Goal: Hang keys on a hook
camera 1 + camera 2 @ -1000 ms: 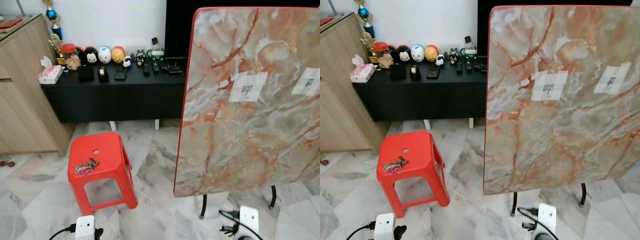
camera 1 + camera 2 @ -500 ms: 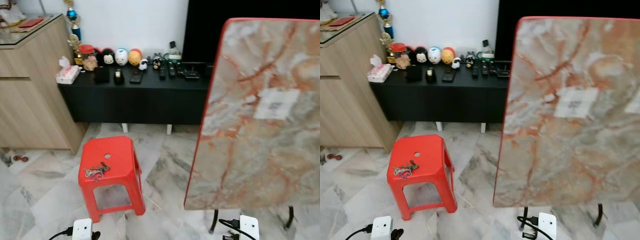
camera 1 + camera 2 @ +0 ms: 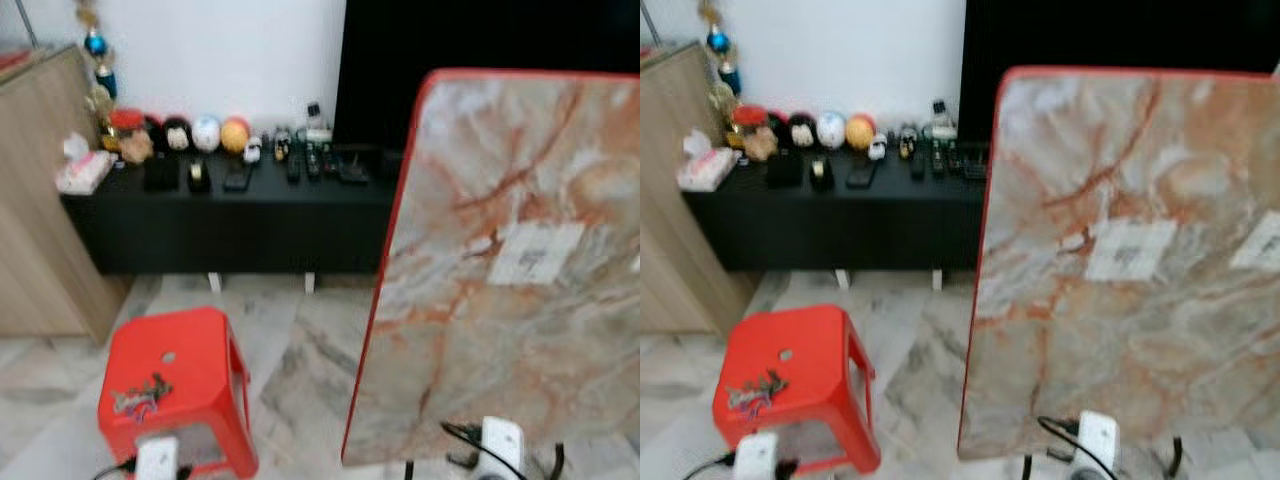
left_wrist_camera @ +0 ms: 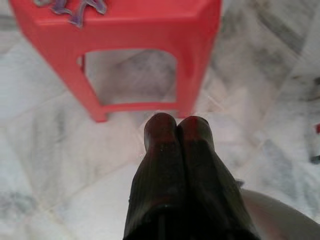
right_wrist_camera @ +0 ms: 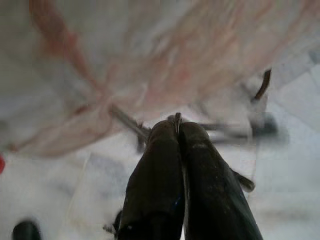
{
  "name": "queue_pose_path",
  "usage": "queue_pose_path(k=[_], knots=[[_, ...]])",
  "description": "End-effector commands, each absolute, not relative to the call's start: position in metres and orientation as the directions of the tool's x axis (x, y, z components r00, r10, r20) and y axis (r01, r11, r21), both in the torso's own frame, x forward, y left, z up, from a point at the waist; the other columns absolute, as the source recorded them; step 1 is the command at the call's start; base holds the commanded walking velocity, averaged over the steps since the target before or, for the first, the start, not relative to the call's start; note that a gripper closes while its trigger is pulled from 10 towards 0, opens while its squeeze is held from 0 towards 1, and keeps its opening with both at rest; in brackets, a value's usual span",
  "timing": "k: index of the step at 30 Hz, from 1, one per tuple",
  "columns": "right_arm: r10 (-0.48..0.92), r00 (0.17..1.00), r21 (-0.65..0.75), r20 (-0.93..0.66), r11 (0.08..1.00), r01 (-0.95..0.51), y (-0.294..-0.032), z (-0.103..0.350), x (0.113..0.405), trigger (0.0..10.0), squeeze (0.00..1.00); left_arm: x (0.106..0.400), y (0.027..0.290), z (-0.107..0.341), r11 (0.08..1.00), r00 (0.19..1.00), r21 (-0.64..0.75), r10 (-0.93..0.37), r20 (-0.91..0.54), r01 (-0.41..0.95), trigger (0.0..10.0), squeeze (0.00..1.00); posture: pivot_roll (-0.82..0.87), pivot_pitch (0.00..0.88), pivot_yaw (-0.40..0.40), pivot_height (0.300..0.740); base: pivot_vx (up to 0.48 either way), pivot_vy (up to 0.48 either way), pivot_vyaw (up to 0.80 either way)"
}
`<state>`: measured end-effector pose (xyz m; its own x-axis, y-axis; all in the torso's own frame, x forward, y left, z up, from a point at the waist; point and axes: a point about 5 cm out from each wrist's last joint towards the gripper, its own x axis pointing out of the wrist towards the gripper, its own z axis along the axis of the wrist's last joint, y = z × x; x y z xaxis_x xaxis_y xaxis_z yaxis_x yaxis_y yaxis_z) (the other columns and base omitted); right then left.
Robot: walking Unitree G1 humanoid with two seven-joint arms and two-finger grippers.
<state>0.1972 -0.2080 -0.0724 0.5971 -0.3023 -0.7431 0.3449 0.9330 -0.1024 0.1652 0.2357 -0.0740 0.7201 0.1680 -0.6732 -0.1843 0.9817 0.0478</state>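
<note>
On the far left stands a light wooden cabinet (image 3: 40,210), and beside it a long low black console (image 3: 230,215) against the white wall carries a row of small round toy figures (image 3: 190,133) and remote controls. Nearer, at the left, is the red plastic stool (image 3: 170,385), and on its seat lies the small bunch of keys (image 3: 135,395), untouched. The left gripper (image 4: 177,125) hangs just this side of the stool over the marble floor, its two black fingers pressed together and empty. To the right, the upright marble-patterned tabletop with a red edge (image 3: 510,270) fills the scene, with a white paper patch (image 3: 535,252) taped to it; the hook itself is too blurred to make out. The right gripper (image 5: 176,127) hangs low in front of that board, its fingers closed on another bunch of keys.

Against half a second ago the whole view has shifted and blurred, and the stool sits lower and nearer, so the robot appears to be walking in toward the keys. The bunch in the right gripper has already been picked up.
</note>
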Motion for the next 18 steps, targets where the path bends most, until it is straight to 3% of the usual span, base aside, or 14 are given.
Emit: queue_pose_path(k=[1,6,8,10,18], knots=[[-0.43,0.639,-0.157,-0.637,0.885,0.439,-0.233,-0.059,0.205,10.0,0.0,0.162,0.229,-0.077,0.984,0.712,0.036,0.152,-0.686,-0.176,10.0,0.0,0.15,0.0,-0.057,0.74,0.0,0.0,0.0],[-0.489,0.755,-0.253,-0.437,0.872,0.419,-0.242,-0.034,0.224,10.0,0.0,0.162,0.229,-0.077,0.984,0.712,0.038,0.153,-0.685,-0.175,10.0,0.0,0.14,0.0,-0.058,0.74,0.0,0.0,0.0],[-0.529,0.781,-0.352,-0.332,0.838,0.418,-0.247,-0.021,0.232,10.0,0.0,0.162,0.23,-0.077,0.984,0.711,0.04,0.152,-0.687,-0.173,10.0,0.0,0.14,0.0,-0.058,0.74,0.0,0.0,0.0],[-0.514,0.856,-0.451,-0.047,0.776,0.441,-0.251,0.022,0.246,10.0,0.0,0.163,0.229,-0.077,0.988,0.715,0.042,0.138,-0.685,-0.151,10.0,0.0,0.13,0.0,-0.059,0.74,0.0,0.0,0.0],[-0.434,0.862,-0.539,0.263,0.674,0.504,-0.243,0.077,0.244,10.0,0.0,0.164,0.227,-0.077,0.988,0.713,0.041,0.135,-0.688,-0.148,10.0,0.0,0.13,0.0,-0.061,0.74,0.0,0.0,0.0]])
